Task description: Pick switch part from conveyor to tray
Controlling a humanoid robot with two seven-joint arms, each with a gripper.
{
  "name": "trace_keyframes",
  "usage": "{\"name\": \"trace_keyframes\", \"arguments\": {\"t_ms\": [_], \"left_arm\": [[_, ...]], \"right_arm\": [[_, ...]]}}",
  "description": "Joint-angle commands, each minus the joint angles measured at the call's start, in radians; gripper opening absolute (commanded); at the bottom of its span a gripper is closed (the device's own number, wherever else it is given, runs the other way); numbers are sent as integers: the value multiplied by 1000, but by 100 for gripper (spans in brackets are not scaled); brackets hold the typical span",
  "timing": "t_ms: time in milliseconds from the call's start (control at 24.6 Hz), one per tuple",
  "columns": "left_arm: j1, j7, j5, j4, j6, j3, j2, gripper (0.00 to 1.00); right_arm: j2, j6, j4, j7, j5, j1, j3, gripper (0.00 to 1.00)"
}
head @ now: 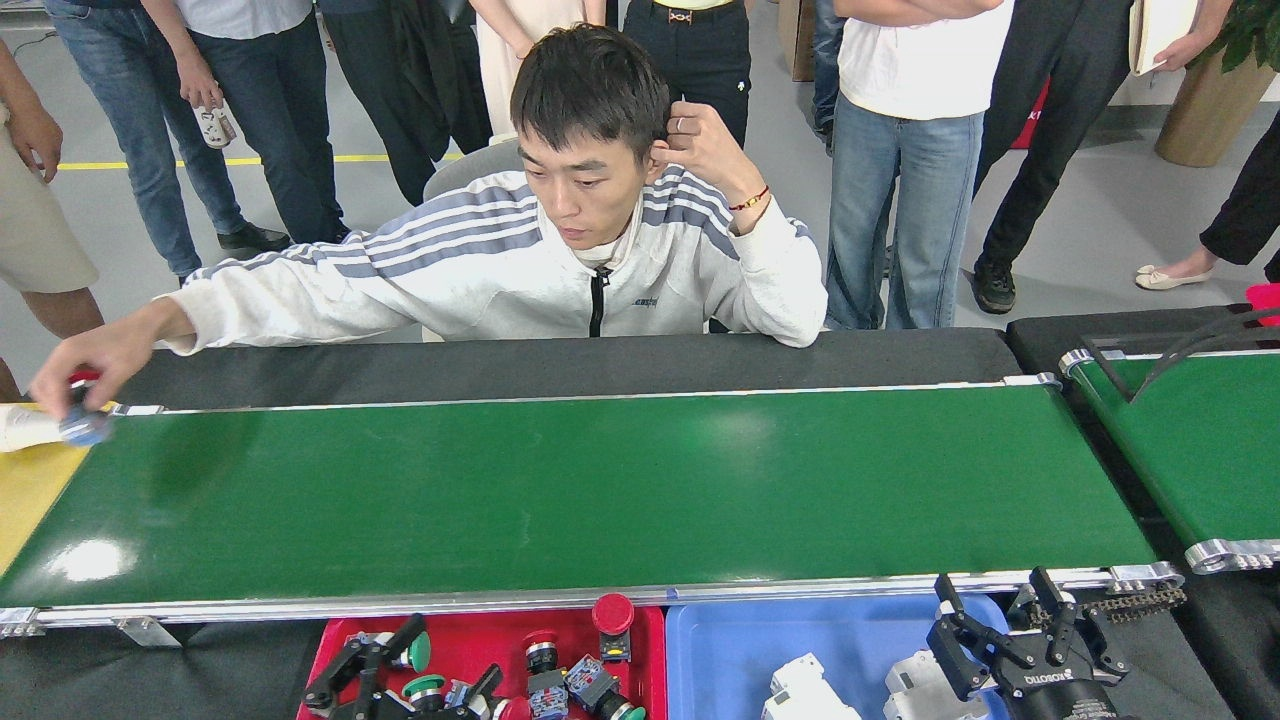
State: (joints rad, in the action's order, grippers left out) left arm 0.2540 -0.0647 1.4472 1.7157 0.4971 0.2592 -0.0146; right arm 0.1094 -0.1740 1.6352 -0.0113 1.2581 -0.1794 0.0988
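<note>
My left gripper hangs spread wide over the red tray, which holds about six button switch parts. My right gripper is spread too, beside two white blocks at the right edge of the blue tray. Farther back, the green conveyor lies bare. A person's hand pinches one switch part at its far left end.

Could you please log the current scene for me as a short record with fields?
conveyor: no parts on the belt
red tray: holds red and green push-button switch parts
left gripper: open, over the red tray
blue tray: holds white parts
right gripper: open, at the right edge of the blue tray
person's hand: grasping a red-capped switch part at the belt's left end
</note>
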Motion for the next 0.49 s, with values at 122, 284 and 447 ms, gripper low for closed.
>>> {"name": "trace_keyframes", "arguments": {"t_ms": [122,284,447], "left_arm": [[-19,31,-4,-103,-201,155,-19,100],[-2,83,-4,-108,-198,195,-21,100],[-4,85,-4,-99,-172,184,-21,100]], "right_arm": [[-4,-4,18,-9,-3,12,4,100],[-4,-4,18,-9,-3,12,4,100],[-4,-1,20,-7,-3,29,4,100]]}}
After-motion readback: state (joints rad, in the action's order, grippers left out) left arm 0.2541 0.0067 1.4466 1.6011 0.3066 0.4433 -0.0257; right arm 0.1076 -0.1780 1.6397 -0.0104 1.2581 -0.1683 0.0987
